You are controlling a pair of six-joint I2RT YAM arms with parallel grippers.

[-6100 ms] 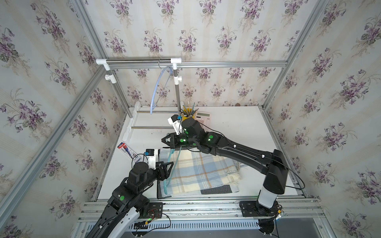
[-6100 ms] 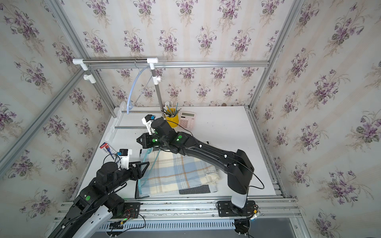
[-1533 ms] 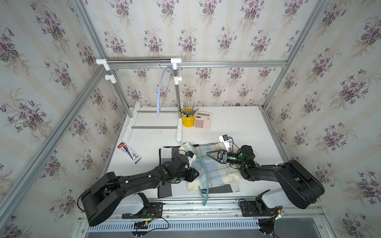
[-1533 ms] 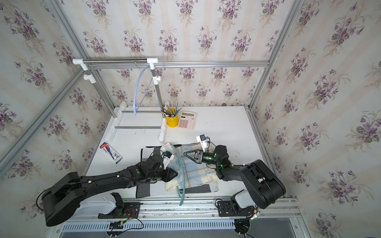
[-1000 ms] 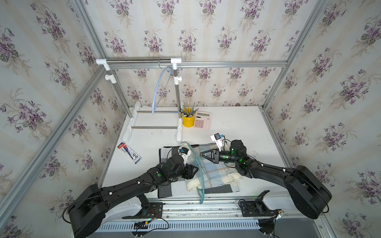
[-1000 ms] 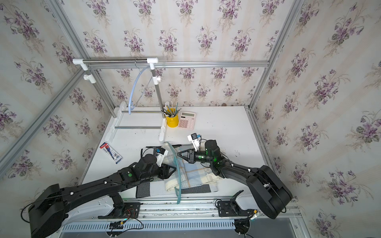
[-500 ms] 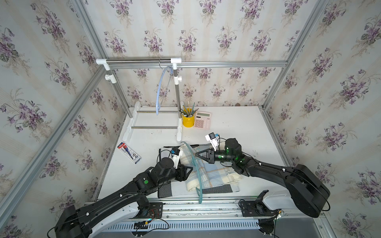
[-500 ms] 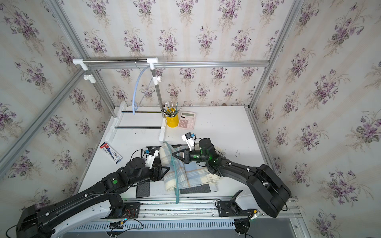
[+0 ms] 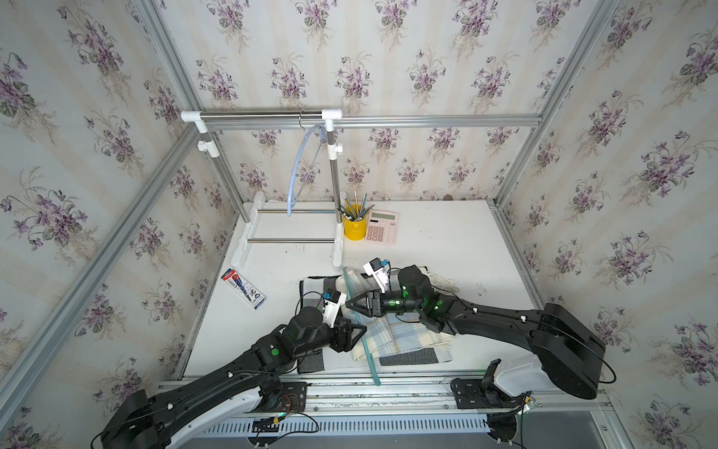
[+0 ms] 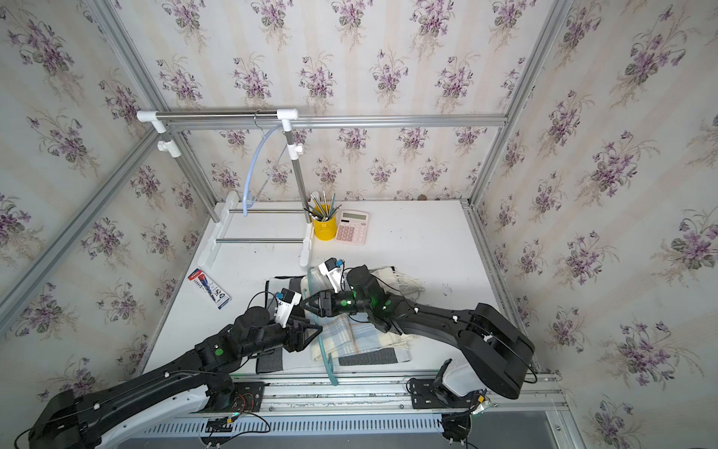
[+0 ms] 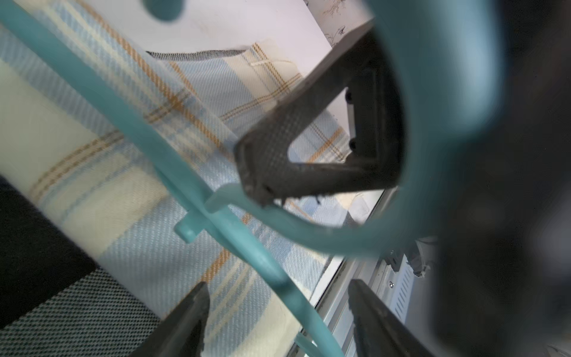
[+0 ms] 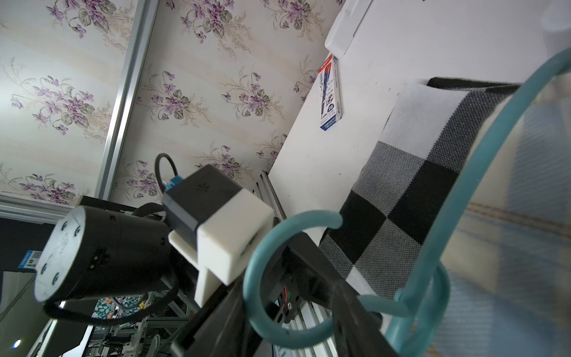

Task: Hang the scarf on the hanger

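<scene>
Wallpaper (image 9: pixel 388 58) with flowers lines the room; the white surface (image 9: pixel 447 252) carries scarf (image 9: pixel 400 334) and hanger (image 9: pixel 369 361) near. Left end effector (image 9: pixel 361 331) gapes wide astride the hanger; right end effector (image 9: pixel 349 304), half open at its hook.

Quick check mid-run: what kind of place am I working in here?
Probably a lab test cell dressed as a home room: floral wallpaper on an aluminium frame, a clothes rail, and a pencil cup and calculator on a white table.

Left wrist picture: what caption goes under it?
Teal hanger across the plaid scarf, right gripper at its neck.
</scene>
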